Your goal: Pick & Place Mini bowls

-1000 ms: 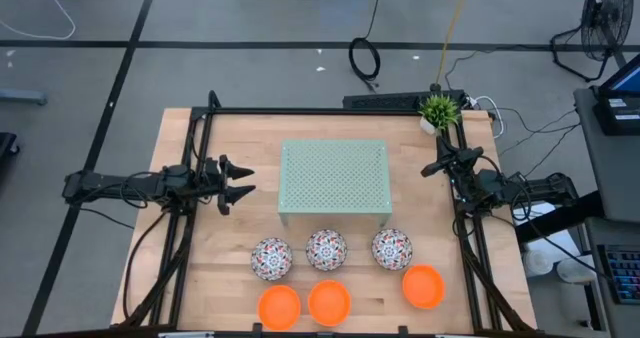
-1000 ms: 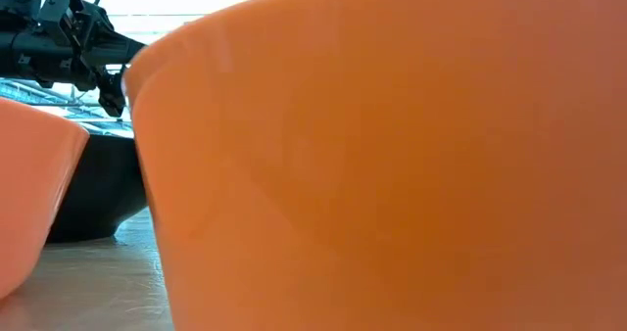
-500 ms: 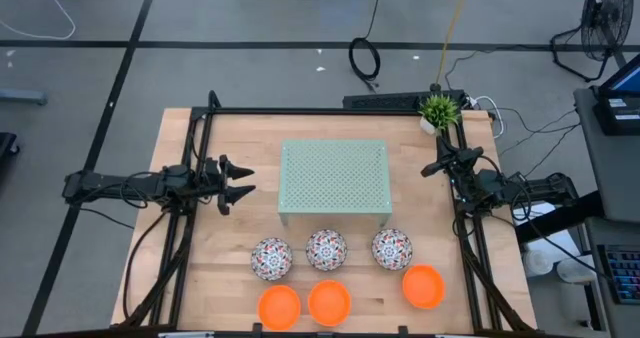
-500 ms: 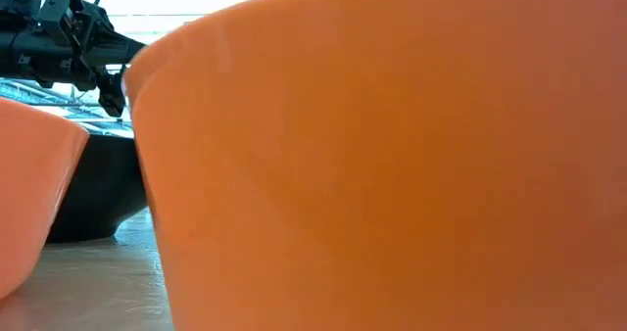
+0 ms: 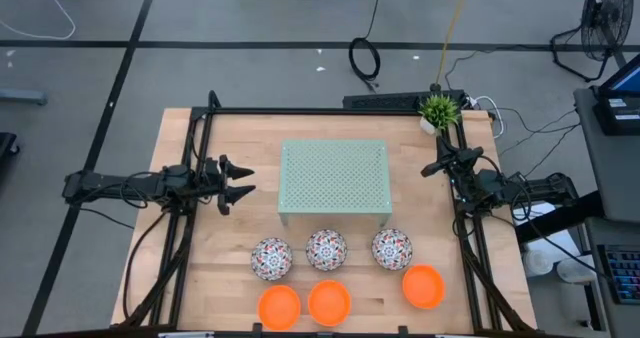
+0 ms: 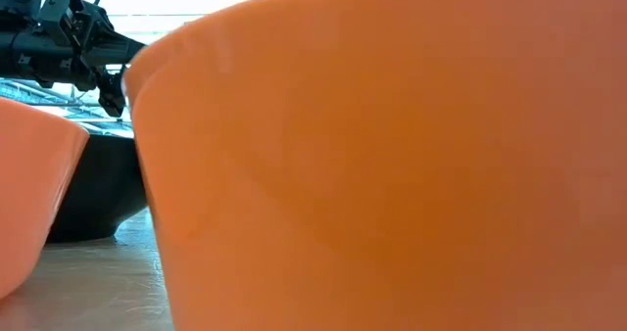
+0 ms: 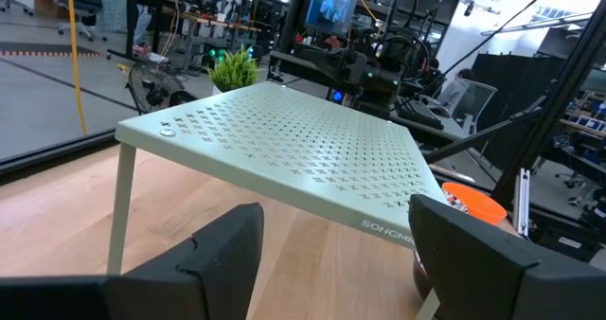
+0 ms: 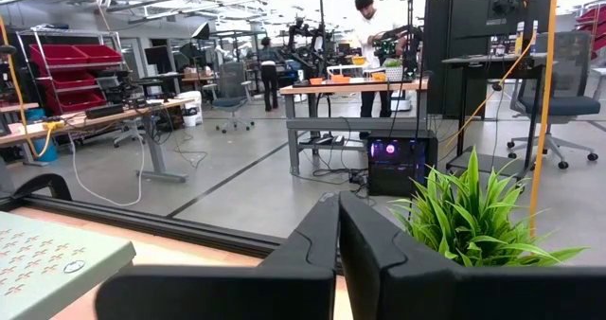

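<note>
The left gripper hovers at the left of the high view with its fingers spread and nothing between them, pointing toward the pale green perforated rack at centre frame. The right gripper, at the right of the frame near the small potted plant, has its fingers pressed together and holds nothing. None of the mini bowls has been taken up: the three floral bowls sit in a row just below the rack, and the three orange bowls lie along the bottom of the frame, two at lower centre and one toward lower right. By my reading the task has not begun; all six bowls remain to be moved.
</note>
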You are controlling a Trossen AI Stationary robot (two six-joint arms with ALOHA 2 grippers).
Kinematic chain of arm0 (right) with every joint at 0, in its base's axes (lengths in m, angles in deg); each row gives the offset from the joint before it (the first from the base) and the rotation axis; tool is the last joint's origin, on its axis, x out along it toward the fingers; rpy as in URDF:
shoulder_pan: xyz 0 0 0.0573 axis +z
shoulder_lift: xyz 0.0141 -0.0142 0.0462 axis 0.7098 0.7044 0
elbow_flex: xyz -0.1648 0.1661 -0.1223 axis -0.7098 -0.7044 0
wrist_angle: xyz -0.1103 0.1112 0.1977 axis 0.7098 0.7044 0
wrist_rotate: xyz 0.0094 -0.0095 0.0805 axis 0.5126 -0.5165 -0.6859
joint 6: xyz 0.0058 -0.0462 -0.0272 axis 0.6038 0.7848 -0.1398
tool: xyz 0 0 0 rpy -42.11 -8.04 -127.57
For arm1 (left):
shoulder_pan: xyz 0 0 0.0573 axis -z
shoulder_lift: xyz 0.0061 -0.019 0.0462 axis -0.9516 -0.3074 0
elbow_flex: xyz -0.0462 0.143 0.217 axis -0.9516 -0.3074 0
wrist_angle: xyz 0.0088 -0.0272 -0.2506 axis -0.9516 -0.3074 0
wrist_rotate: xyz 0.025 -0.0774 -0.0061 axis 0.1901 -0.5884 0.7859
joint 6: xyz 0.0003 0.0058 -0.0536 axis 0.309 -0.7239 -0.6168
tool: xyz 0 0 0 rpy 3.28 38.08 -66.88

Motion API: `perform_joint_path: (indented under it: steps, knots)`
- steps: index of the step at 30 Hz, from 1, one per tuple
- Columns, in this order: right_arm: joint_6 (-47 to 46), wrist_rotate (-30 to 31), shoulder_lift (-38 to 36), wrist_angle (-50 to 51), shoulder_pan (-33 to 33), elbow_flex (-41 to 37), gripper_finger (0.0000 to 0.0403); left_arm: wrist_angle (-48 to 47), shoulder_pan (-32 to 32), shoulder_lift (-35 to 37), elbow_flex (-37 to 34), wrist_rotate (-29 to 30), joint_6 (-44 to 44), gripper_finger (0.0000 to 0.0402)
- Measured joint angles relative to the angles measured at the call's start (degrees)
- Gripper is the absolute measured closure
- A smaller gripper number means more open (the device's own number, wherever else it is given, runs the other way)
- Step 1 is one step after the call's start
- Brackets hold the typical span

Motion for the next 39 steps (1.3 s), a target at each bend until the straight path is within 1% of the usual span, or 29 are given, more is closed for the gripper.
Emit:
perform_joint_path:
  steps: [23,25,27,28,29,30,32,33,39]
  knots:
    - [-0.02,0.00,0.01,0.00,0.01,0.00,0.0403,-0.02,-0.02,-0.02,0.02,0.00,0.00,0.0133]
    - [-1.19,-0.07,0.01,-0.02,0.00,0.00,0.0403,0.00,-0.01,0.00,0.00,0.00,0.00,0.0133]
    - [-6.91,-0.73,-0.01,-0.16,0.02,0.00,0.0403,-0.02,-0.02,-0.01,0.00,0.00,0.00,0.0133]
    - [-11.71,-2.32,-0.01,-0.13,0.10,0.02,0.0403,0.00,-0.01,0.00,0.00,0.00,0.00,0.0133]
    - [-16.50,-5.42,-0.02,0.38,0.22,0.01,0.0403,0.01,-0.01,-0.01,0.01,0.00,0.00,0.0133]
    - [-20.90,-9.89,-0.03,1.38,0.39,0.02,0.0403,-0.02,0.01,0.00,0.02,0.02,0.00,0.0133]
    - [-26.15,-20.50,0.04,2.35,0.58,0.02,0.0403,-0.02,-0.02,0.00,0.02,0.02,0.00,0.0133]
    - [-27.02,-22.90,0.20,2.15,0.36,0.02,0.0403,-0.01,0.00,0.00,0.00,0.00,0.00,0.0133]
    - [-25.61,-28.95,1.38,2.54,0.24,0.02,0.0403,-0.08,-0.01,-0.07,0.00,0.00,0.00,0.0133]
